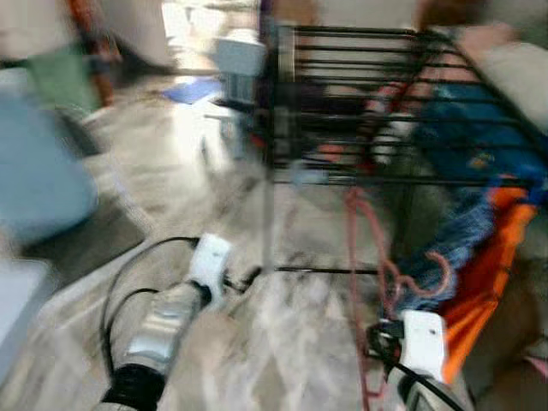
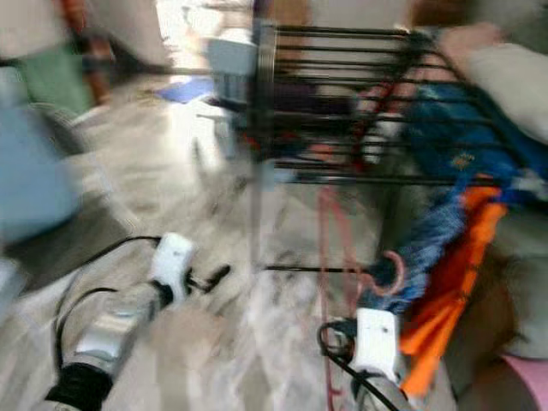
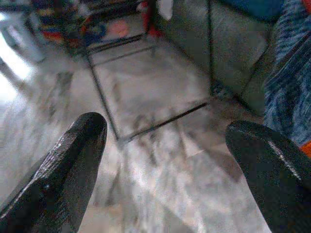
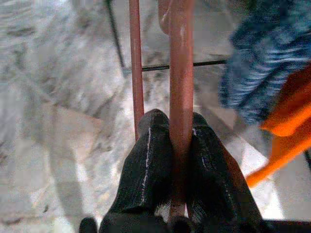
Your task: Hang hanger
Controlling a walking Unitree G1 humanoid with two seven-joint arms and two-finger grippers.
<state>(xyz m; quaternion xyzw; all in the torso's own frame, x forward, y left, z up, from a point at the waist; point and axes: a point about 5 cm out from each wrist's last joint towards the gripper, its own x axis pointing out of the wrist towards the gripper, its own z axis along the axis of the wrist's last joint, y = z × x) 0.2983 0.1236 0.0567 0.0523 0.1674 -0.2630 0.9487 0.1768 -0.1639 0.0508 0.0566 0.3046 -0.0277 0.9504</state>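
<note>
One hanger (image 4: 181, 73) between right pincer (image 4: 181, 145) fingers

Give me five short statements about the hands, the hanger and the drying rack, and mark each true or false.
1. The right hand is shut on the red hanger. True.
2. The left hand holds a hanger. False: its fingers are apart with nothing between them.
3. Blue and orange clothes hang on the black drying rack. True.
4. The hanger's hook is already over a rack bar. False: it hangs free below the rack's top.
5. The floor is dark carpet. False: it looks like pale marbled tile.
</note>
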